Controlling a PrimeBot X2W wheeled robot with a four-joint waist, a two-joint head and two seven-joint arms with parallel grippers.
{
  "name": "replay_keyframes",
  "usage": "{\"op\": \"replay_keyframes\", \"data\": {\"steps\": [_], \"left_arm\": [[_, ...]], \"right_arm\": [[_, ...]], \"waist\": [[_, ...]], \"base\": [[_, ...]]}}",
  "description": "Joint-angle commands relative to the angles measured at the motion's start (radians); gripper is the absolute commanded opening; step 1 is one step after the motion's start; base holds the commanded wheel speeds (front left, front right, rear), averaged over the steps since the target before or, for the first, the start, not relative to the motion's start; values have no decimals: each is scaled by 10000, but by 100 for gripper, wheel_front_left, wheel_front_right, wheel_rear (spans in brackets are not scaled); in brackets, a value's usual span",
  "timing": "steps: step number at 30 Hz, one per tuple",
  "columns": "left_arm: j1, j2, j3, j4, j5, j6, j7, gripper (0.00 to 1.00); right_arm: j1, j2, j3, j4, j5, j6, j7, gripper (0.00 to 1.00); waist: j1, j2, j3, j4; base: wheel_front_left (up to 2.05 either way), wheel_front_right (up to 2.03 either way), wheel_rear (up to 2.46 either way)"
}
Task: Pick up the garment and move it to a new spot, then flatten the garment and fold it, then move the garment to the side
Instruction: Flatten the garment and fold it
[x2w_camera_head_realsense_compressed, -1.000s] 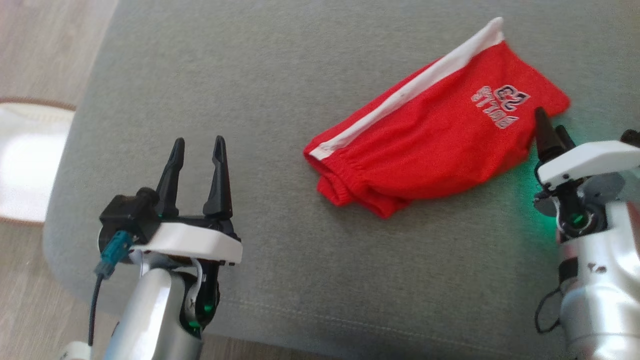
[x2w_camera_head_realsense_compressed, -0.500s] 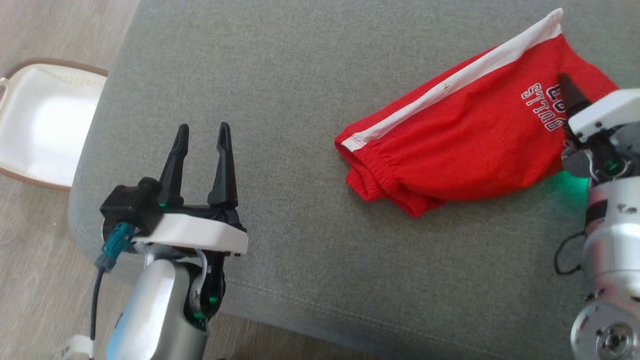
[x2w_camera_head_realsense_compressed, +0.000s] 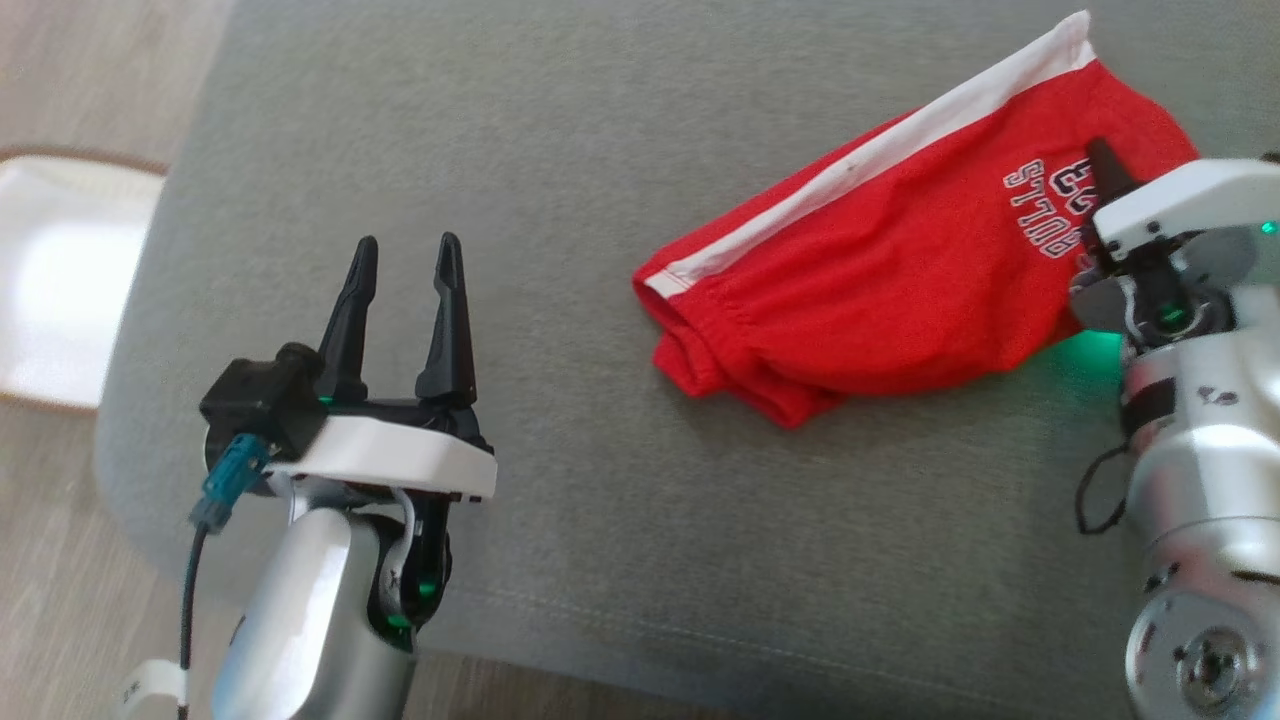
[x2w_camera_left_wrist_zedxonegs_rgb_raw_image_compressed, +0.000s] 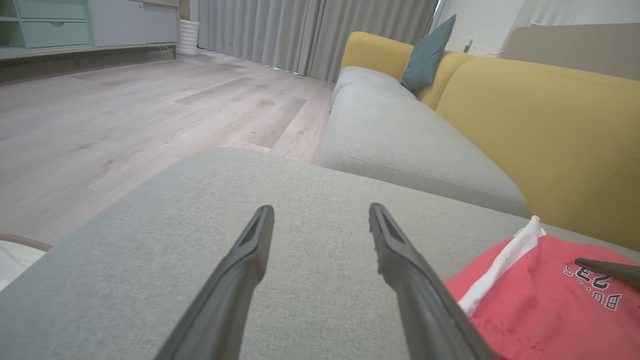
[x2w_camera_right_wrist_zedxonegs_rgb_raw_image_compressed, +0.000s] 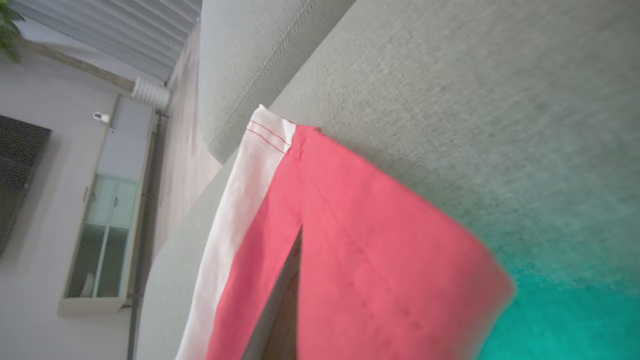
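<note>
Red garment (x2w_camera_head_realsense_compressed: 900, 290) lies rumpled on the grey cushion (x2w_camera_head_realsense_compressed: 600, 550), right of centre; my right gripper (x2w_camera_head_realsense_compressed: 1103, 165) is pinched shut on its logo end, an edge hold I judge suits lifting it elsewhere, while my left gripper (x2w_camera_head_realsense_compressed: 405, 275) hovers wide open, well apart, free for flattening.

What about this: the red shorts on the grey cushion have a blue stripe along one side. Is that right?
Not quite. The stripe is white, not blue. The head view shows it along one side of the red shorts on the grey cushion.
</note>
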Motion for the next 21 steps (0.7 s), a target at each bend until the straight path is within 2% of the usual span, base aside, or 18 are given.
{"op": "replay_keyframes", "data": {"steps": [1, 12, 18, 21], "left_arm": [[-268, 89, 368, -258, 78, -30, -122, 100], [90, 89, 359, -133, 197, -155, -122, 100], [516, 89, 341, -93, 269, -174, -122, 100], [719, 89, 325, -43, 322, -199, -122, 100]], "right_arm": [[214, 227, 333, -60, 450, 65, -291, 0], [2008, 228, 2827, -189, 3943, 65, -2719, 0], [3097, 228, 4433, -521, 5350, 65, -3947, 0], [3430, 229, 5353, -561, 5696, 65, -4489, 0]], "waist": [[0, 0, -246, -359], [0, 0, -1165, -1730], [0, 0, -1500, -2195], [0, 0, -1602, -2324]], "base": [[0, 0, 0], [0, 0, 0], [0, 0, 0], [0, 0, 0]]}}
